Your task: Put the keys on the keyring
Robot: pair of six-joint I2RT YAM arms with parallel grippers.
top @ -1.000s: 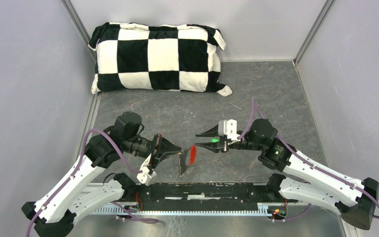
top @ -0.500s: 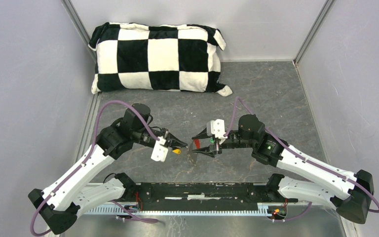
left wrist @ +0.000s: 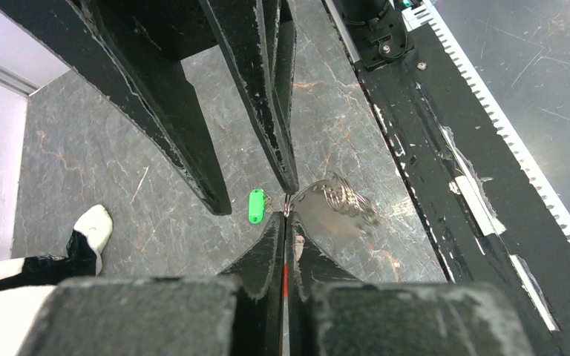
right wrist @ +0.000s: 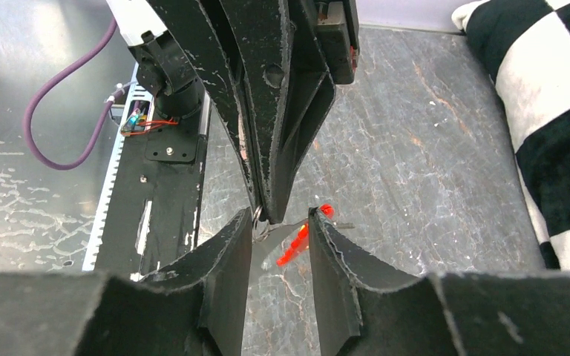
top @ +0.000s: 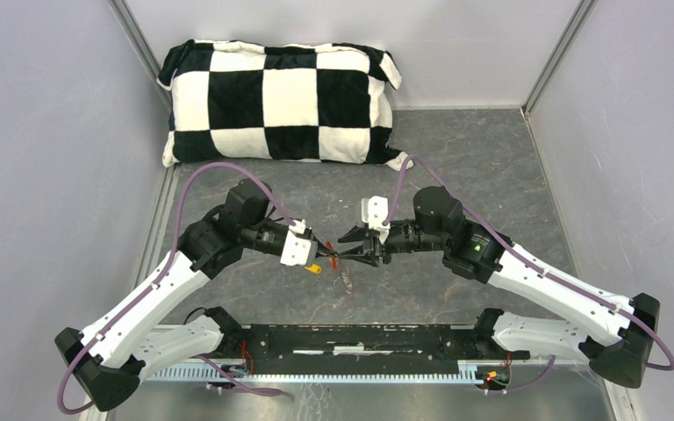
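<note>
Top external view shows the left pincer and right pincer meeting tip to tip above the table, with the yellow key just beside the left pincer on its near side. Left wrist view alone shows the green key, just beyond the left pincer's clenched tip, which grasps the keyring. Right wrist view shows the right pincer released, its fingers empty, short of the red tag hanging under the left pincer's tip.

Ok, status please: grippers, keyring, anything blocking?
Left gripper shut on keyring. Right gripper open and empty, short of red tag. Green key near the tips, hold unclear. Pillow far back, no obstruction.
</note>
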